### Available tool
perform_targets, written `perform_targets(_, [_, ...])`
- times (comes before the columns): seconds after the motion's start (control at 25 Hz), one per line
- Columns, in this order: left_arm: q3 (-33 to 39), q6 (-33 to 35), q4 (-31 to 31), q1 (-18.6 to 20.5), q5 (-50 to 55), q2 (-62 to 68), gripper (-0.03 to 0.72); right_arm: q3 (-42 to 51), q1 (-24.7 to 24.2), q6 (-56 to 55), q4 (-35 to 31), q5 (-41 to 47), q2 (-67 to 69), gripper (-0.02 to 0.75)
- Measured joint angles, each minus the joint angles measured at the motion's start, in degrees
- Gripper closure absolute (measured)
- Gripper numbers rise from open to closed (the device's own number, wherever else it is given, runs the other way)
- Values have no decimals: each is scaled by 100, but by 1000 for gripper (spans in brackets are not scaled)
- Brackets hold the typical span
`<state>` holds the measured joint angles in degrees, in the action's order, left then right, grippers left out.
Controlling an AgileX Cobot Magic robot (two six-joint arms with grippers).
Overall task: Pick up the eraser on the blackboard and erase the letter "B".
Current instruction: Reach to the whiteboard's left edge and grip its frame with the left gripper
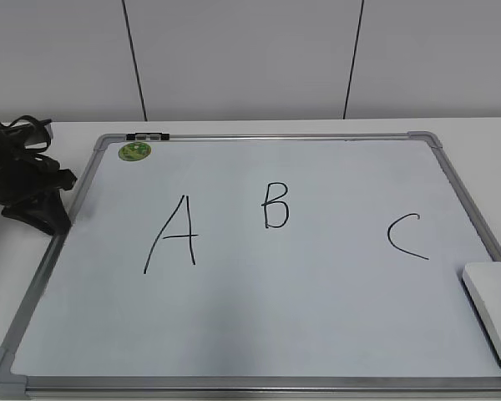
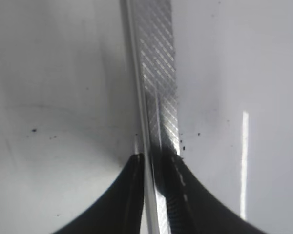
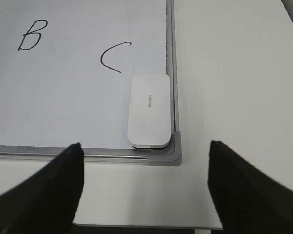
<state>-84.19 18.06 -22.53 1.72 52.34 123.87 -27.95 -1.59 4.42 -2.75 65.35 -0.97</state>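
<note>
White rounded eraser (image 3: 149, 109) with small grey print lying in whiteboard (image 1: 259, 334) corner beside "C" (image 3: 112, 58), letter "B" (image 1: 275, 205) mid-board between "A" (image 1: 174, 234) and "C", green magnet (image 1: 135, 151) top-left; right end effector (image 3: 144, 187) spread wide above desk (image 3: 234, 73), left end effector (image 2: 155, 195) pinched on board frame.

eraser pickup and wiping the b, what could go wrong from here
The eraser lies tight against the board's right frame, so one finger of the open right gripper could catch the frame and miss the grasp. The B sits between the A and the C; a wide wipe might smudge either. The left gripper straddles the left frame and may shift the board.
</note>
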Motion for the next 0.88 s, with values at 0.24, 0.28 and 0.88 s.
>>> perform_targets(0.24, [0, 0, 0, 0, 0, 0, 555, 0, 0, 0, 0, 0, 0, 151])
perform_targets(0.28, [0, 0, 0, 0, 0, 0, 554, 0, 0, 0, 0, 0, 0, 151])
perform_targets(0.88, [-112, 0, -26, 4, 132, 98, 624, 0, 0, -2, 0, 0, 0, 151])
